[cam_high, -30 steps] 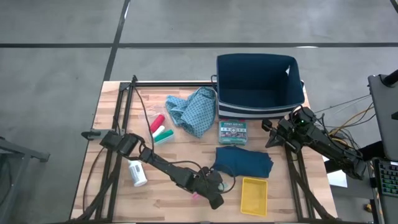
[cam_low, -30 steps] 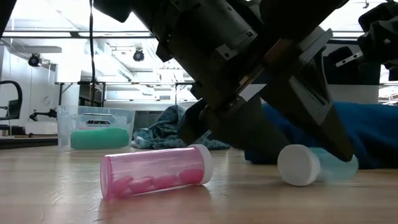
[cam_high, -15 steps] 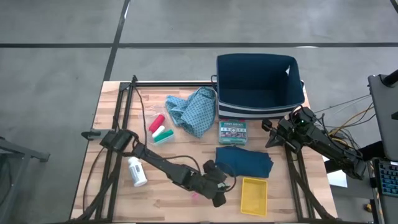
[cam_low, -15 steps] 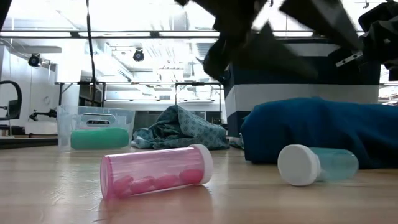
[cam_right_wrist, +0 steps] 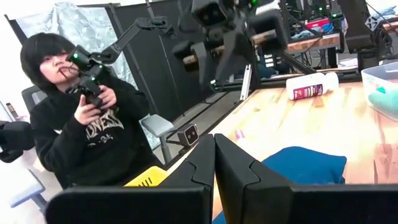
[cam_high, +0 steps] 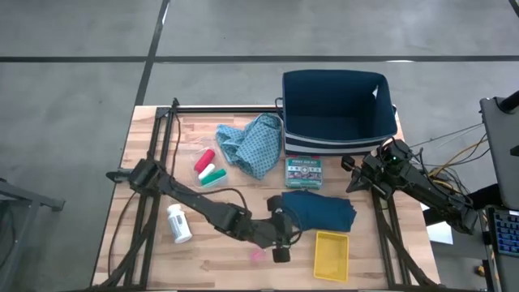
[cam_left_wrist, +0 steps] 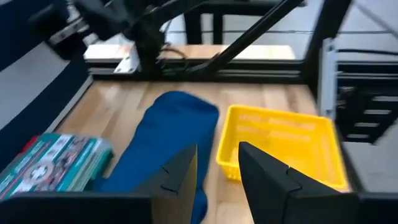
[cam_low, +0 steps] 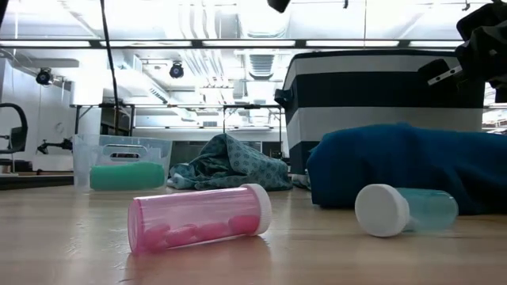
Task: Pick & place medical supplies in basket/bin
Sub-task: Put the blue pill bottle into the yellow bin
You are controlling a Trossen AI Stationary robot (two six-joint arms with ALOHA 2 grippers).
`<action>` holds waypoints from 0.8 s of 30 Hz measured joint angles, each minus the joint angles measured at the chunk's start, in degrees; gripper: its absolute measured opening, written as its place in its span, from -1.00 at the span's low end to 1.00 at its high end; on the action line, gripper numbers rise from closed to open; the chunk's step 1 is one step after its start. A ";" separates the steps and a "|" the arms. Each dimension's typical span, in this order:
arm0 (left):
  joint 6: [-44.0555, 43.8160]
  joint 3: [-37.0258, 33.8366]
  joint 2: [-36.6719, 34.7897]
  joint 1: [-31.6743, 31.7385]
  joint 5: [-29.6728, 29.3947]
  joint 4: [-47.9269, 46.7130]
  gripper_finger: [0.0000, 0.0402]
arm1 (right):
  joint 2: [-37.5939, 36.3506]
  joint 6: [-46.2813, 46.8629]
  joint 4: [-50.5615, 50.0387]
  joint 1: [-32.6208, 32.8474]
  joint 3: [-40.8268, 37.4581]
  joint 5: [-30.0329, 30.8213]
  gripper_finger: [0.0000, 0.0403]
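Observation:
My left gripper (cam_high: 284, 237) hangs open above the table near its front edge, between a pink pill bottle (cam_high: 258, 255) and the dark teal folded cloth (cam_high: 318, 209); nothing is between its fingers (cam_left_wrist: 217, 171). The pink bottle (cam_low: 198, 219) and a clear teal bottle with a white cap (cam_low: 405, 210) lie on their sides on the wood. A white pill bottle (cam_high: 178, 224), the red, green and white cylinders (cam_high: 208, 169) and the light-blue patterned cloth (cam_high: 251, 144) lie farther left. The dark basket (cam_high: 336, 130) stands at the far edge. My right gripper (cam_right_wrist: 214, 163) waits shut at the table's right edge.
A yellow tray (cam_high: 331, 255) lies at the front, right of the left gripper. A green box (cam_high: 304, 171) lies in front of the basket. A person (cam_right_wrist: 81, 124) sits beyond the table in the right wrist view. Bare wood shows at the front left.
My left gripper has risen from the tabletop beside the pink bottle, going up out of the low view, and has shifted a little toward the teal cloth while rolling. The pink bottle and the teal bottle have stayed where they lay.

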 joint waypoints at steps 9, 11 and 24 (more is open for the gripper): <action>8.59 -6.35 -5.83 1.82 10.50 5.62 -0.40 | 0.00 0.00 0.02 0.00 0.00 0.02 -0.96; 11.30 -11.71 -8.81 2.25 13.02 10.92 -0.40 | 0.00 0.00 0.02 0.01 0.00 0.02 -0.96; 13.82 -49.93 -39.92 3.53 21.13 31.86 -0.40 | -0.01 0.00 -0.01 0.01 0.00 0.00 -0.96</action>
